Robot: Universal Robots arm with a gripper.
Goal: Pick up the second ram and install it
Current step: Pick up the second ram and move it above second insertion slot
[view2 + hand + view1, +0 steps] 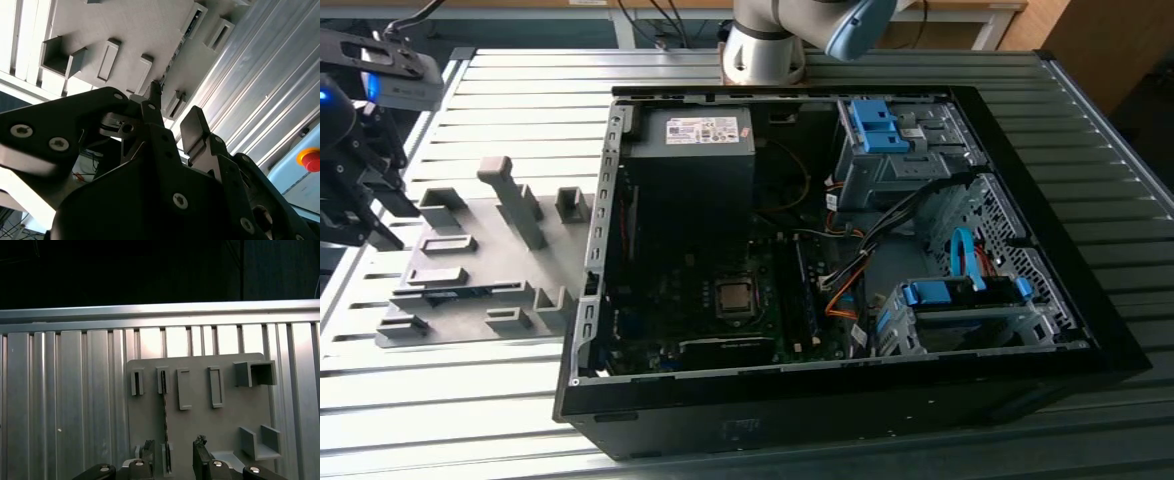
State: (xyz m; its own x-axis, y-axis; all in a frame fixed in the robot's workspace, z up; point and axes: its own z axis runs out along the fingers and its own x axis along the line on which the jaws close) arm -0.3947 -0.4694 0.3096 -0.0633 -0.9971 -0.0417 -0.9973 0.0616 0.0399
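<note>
The claw (174, 446), spread and empty, hangs over the ram (164, 425) standing on edge in the grey fixture (487, 262) at the exterior view's left; closing off-centre could skew the thin stick and jam it.

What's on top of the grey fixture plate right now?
Grey holder blocks and one ram stick standing on edge; its ends are covered by two holders. The open tool hangs above it.
</note>
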